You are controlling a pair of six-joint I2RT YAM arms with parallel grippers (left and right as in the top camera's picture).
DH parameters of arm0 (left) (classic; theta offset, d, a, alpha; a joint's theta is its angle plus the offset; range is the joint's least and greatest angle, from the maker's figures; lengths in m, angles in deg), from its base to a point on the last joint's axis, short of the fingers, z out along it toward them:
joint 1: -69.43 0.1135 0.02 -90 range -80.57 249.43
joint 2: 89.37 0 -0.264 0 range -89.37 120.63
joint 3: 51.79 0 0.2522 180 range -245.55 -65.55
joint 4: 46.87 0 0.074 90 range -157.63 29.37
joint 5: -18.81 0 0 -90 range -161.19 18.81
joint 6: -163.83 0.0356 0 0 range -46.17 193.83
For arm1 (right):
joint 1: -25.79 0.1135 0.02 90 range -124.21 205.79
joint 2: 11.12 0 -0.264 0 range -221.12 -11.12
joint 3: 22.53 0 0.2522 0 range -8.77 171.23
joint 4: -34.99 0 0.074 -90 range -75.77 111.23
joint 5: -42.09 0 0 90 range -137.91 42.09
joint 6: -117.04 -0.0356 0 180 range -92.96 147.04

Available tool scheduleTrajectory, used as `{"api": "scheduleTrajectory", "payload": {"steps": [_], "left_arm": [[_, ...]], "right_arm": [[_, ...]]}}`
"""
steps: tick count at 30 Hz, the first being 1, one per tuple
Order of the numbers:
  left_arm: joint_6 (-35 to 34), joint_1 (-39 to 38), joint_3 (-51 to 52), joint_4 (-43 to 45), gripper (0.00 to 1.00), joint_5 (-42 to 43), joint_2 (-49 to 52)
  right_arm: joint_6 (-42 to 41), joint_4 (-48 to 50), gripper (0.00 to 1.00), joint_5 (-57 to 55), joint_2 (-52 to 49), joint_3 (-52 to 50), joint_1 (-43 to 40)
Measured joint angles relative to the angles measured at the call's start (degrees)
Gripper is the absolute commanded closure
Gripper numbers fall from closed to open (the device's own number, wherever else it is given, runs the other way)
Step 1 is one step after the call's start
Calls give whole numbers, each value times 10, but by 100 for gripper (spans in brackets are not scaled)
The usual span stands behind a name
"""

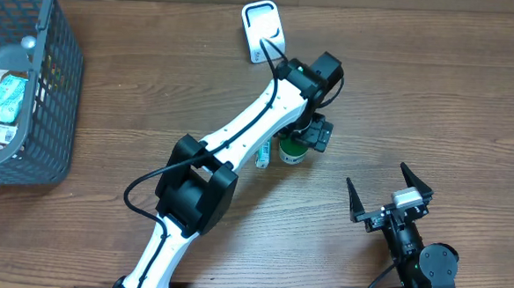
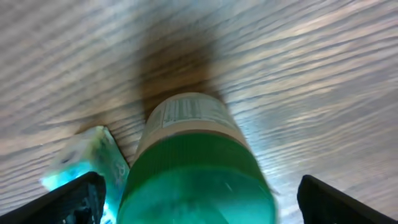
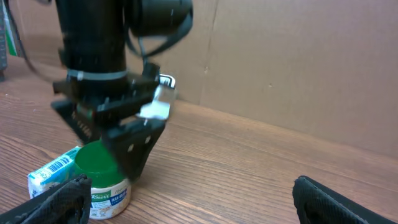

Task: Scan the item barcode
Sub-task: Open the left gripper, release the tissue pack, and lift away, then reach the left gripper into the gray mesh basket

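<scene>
Jar [image 2: 189, 124] stands upright at counter [image 1: 471, 102] centre; left end effector [image 2: 200, 193] straddles it, spread wide, gripping nothing. Right end effector [image 1: 376, 173], at 4 o'clock, gapes empty. Grasp seems just over: jar released; scanner [image 1: 261, 25] is at 11 o'clock.

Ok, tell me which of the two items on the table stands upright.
The green-lidded Knorr jar, standing between the open fingers of the left gripper. The small blue-and-white box beside it lies flat.

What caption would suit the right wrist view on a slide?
Left gripper open around a green-lidded Knorr jar, a small carton beside it.
</scene>
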Motion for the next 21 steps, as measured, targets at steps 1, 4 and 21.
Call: {"api": "scheduleTrajectory", "payload": {"steps": [1, 4, 21], "left_arm": [[0, 0, -15, -6, 0, 0, 0], [4, 0, -71, -31, 0, -8, 0], [57, 146, -514, -148, 0, -158, -18]], "right_arm": [[0, 0, 0, 0, 0, 0, 0], [0, 0, 0, 0, 0, 0, 0], [0, 0, 0, 0, 0, 0, 0]]}}
